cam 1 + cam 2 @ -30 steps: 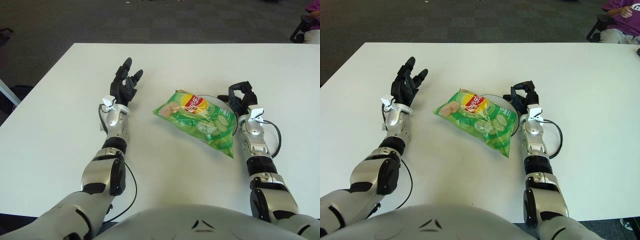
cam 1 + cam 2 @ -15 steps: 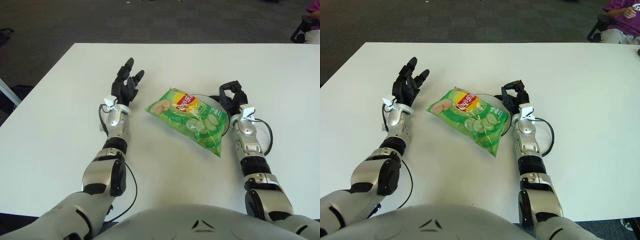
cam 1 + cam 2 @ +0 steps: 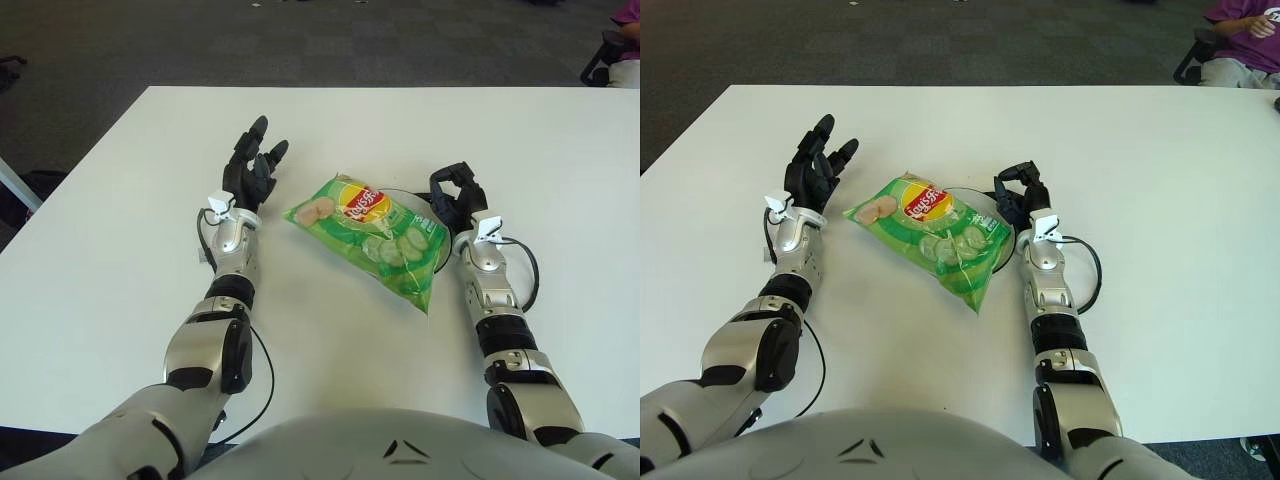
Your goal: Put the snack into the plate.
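While the snack [image 3: 368,233] lies half over the plate [image 3: 437,240], just left of the curled, empty right hand [image 3: 452,196], centring it remains; the open left hand [image 3: 252,165] could nudge it rightward along the worktop [image 3: 120,260].

A large white table [image 3: 120,250] fills most of the scene, and its top is smooth and evenly lit, without strong shadows. Behind its far edge there is a dark grey carpet floor [image 3: 330,40] with a faint pattern of squares. At the far right a person in a purple shirt [image 3: 1245,20] sits beside a dark chair [image 3: 1190,55]; only a part of them is visible. At the left edge, near the table's side, a pale slanted bar [image 3: 18,185] and some dark object on the floor appear; what they are is unclear.
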